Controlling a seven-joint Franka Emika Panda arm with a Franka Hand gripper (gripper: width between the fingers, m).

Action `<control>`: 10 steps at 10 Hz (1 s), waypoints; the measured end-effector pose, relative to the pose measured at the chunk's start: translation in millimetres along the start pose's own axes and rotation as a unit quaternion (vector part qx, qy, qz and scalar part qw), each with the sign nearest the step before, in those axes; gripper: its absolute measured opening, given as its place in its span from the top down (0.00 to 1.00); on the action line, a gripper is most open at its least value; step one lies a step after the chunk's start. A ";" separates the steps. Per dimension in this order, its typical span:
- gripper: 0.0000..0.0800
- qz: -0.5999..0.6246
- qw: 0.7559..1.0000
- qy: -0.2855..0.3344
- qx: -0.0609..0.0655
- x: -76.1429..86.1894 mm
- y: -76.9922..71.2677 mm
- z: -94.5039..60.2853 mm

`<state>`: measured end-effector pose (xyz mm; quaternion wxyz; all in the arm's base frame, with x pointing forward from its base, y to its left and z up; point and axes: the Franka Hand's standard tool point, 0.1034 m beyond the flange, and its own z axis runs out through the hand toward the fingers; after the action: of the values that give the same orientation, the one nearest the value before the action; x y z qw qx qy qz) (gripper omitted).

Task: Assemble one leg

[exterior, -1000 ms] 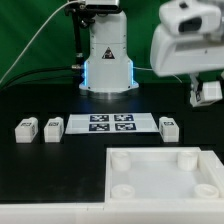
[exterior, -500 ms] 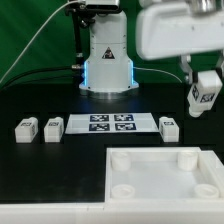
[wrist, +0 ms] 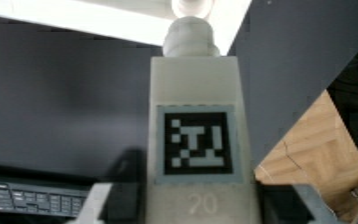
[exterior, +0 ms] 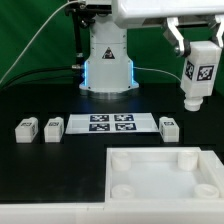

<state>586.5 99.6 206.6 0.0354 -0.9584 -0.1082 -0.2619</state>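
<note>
**Q:** Entry 1. Where is the leg?

**A:** The leg [exterior: 200, 78] is upright in the air, carried by my end effector [exterior: 197, 50]. Its lower end is well clear of the worktop [exterior: 40, 100]. In the exterior view it sits at about 2 o'clock in the frame, with its black-and-white tag facing the camera. In the wrist view the leg [wrist: 197, 100] fills the middle of the picture. The tag [wrist: 197, 140] is sharp, and a narrower stub [wrist: 190, 40] shows at one end.

**Q:** Entry 2. End effector state?

**A:** Closed to the leg's width and clamped on its upper end. It holds the leg and nothing else. I cannot make out the individual fingertips clearly.

**Q:** Entry 3. Surroundings, working outward?

**A:** All of this is from the exterior view.
- One loose leg [exterior: 168, 127] stands on the worktop at about 7 o'clock from the held one. It is just beside the 3 o'clock end of the marker board [exterior: 110, 124].
- The marker board lies flat near the centre of the frame.
- Two more loose legs [exterior: 54, 128] stand side by side off its 9 o'clock end, apart from it.
- A large white panel [exterior: 160, 172] takes up the 5 o'clock corner. It has round sockets [exterior: 122, 158] facing up.
- My arm base [exterior: 107, 60] stands at 12 o'clock, behind the marker board.
</note>
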 end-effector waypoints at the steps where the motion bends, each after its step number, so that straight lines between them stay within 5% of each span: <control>1: 0.63 0.000 1.000 0.000 0.000 0.0 -0.1 0.1; 4: 0.63 -0.003 1.000 0.000 0.000 -2.2 0.5 3.6; 10: 0.63 -0.010 0.999 0.048 0.001 0.0 12.1 65.1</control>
<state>621.4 95.9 150.4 0.0384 -0.9436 -0.1165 -0.3074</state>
